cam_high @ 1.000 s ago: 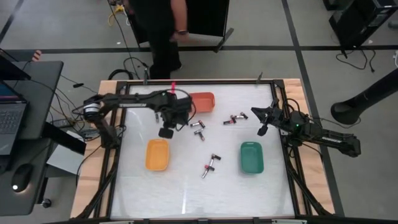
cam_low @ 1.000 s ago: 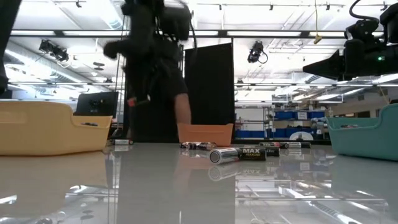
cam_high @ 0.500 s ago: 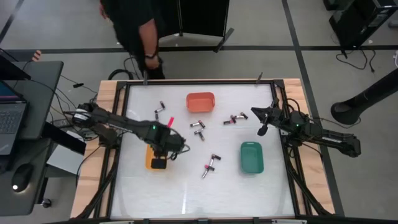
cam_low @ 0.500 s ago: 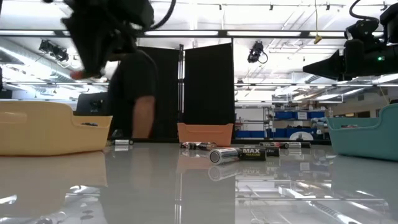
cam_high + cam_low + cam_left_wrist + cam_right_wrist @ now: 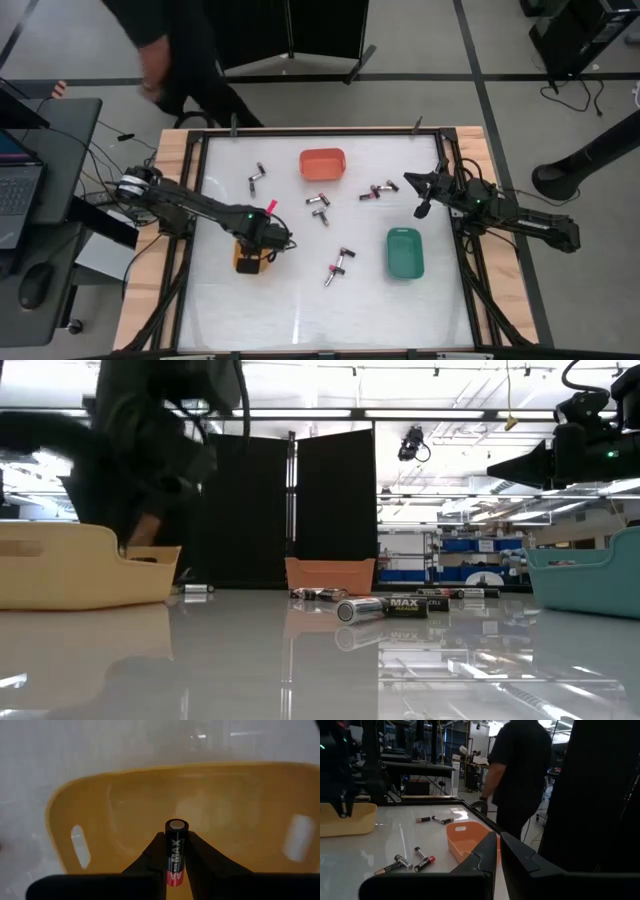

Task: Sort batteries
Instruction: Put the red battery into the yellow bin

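From the left of the table to the right, the left gripper is being held directly over the yellow tray, and in the high view the tray is being mostly covered by the arm. What is pinched there is being shown only by the left wrist view: one AA battery, black with a red end, is being gripped between the two dark fingers, with its silver end pointing toward the inside of the tray below it. In the low view this gripper is being lost against the dark figure of a person behind the tray.

The other batteries are being seen best from above: three near the far left of the table, some beside the orange tray at, a group farther right, and four near the middle front. In the low view the label on the nearest one is being made readable.

At the right, the right gripper is being kept above the table behind the green tray. In the right wrist view its fingers are being pressed almost together, with nothing between them.
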